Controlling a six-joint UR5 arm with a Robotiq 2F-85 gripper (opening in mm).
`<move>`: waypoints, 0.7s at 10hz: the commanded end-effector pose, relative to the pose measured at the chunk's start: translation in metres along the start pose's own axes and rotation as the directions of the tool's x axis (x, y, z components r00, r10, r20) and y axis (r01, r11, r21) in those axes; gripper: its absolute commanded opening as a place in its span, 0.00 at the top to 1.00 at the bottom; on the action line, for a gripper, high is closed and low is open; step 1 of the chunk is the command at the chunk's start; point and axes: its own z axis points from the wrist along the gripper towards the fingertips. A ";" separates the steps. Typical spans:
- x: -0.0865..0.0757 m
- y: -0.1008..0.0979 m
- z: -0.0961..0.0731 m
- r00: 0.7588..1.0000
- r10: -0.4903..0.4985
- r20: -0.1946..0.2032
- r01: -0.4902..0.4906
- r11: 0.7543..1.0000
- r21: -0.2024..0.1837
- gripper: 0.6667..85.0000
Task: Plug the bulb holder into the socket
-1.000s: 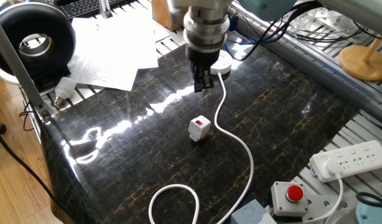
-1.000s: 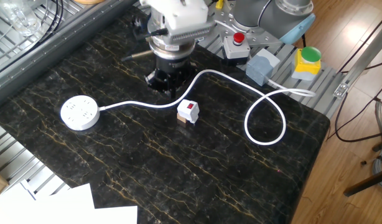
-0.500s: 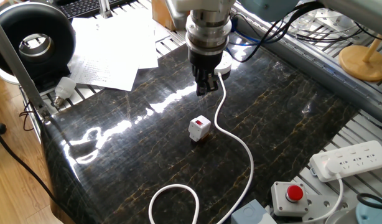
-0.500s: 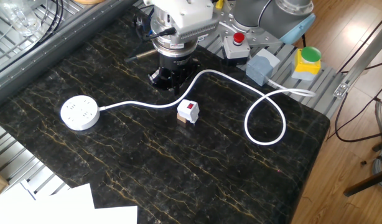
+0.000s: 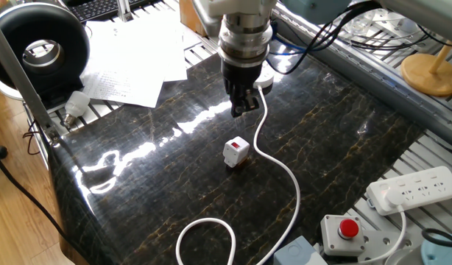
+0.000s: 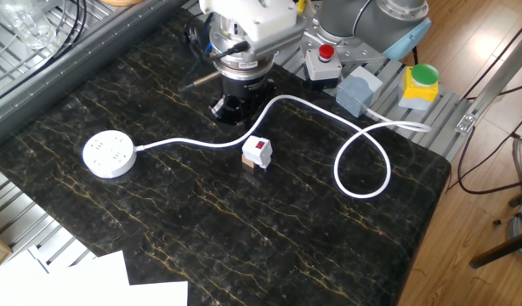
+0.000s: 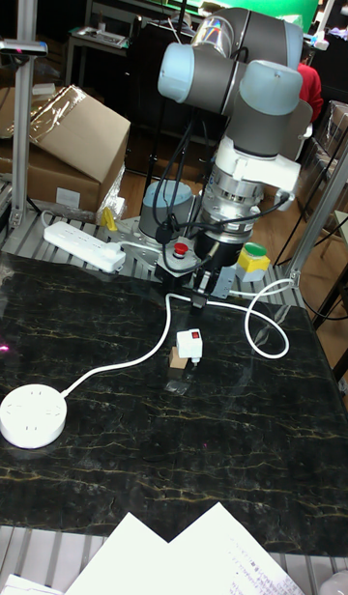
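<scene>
Your gripper [image 5: 241, 109] has crept closer to the bulb holder [image 5: 235, 152], empty; finger spread is unclear. Nothing grasped yet, and the socket [image 6: 109, 155] sits well apart.

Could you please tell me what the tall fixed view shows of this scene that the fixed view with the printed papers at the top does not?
Only the tall fixed view shows the robot arm in full, cardboard boxes behind it, and the whole socket. Only the other view shows the black ring lamp and the wooden stand; there the gripper hides most of the socket. Both show the bulb holder standing on a brown block, the gripper above the table and apart from it, the white cord and the power strip.
</scene>
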 end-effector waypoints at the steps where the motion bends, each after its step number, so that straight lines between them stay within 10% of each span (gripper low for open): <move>1: -0.006 0.009 -0.001 0.992 -0.120 0.027 0.121 0.992 -0.031 1.00; 5: -0.014 0.006 -0.003 0.989 -0.136 0.059 0.136 0.991 0.001 0.97; 7: -0.020 0.019 -0.001 0.977 -0.184 0.108 0.184 0.983 0.010 0.50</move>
